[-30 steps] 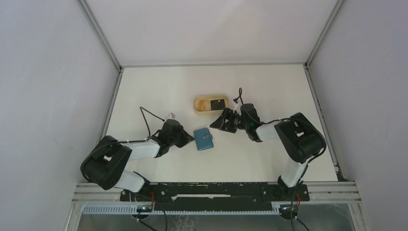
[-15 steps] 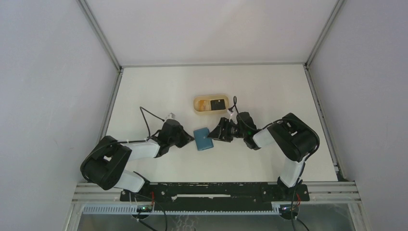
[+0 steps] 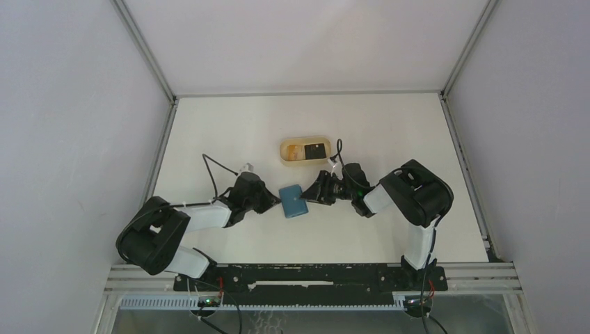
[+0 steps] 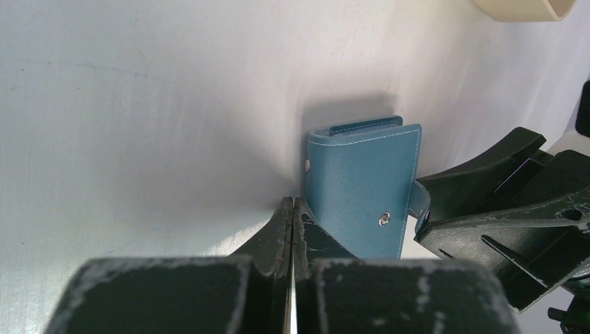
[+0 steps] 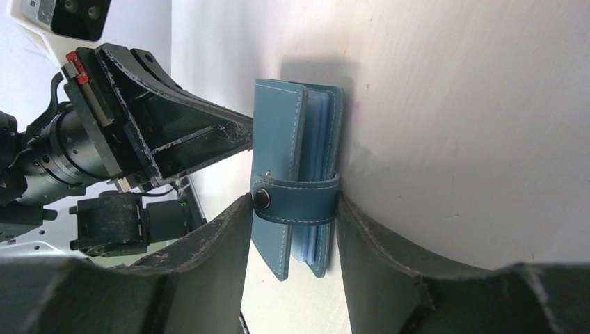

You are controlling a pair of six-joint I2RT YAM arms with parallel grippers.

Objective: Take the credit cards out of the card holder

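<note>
Jaws check. Left jaws are fully closed, tips pressed together with nothing between them. They sit low at the table [image 3: 229,125], right up against the middle of the card holder's left edge.

Right jaws are partly open and straddle the card holder across its thickness at the strap [image 5: 296,198]. One side is against the snap [image 5: 261,199], the other against the strap's far end. Both look in contact, so I read that as a grip on the card holder.

Card holder lies flat, covers together, near the middle of the table and a bit toward the near edge, between the two wrists. Strap wraps over the open edge toward the upper cover. Can't tell if the snap is fastened. Pale blue leaves show between the covers in the right wrist view, but I can't tell whether cards are in them.

Tan tray [image 3: 284,152] sits just beyond the card holder toward the far edge, not touching it. Black card [image 3: 316,149] lies flat in the tray's right half. There's a brownish patch in the left half that I can't identify.
</note>
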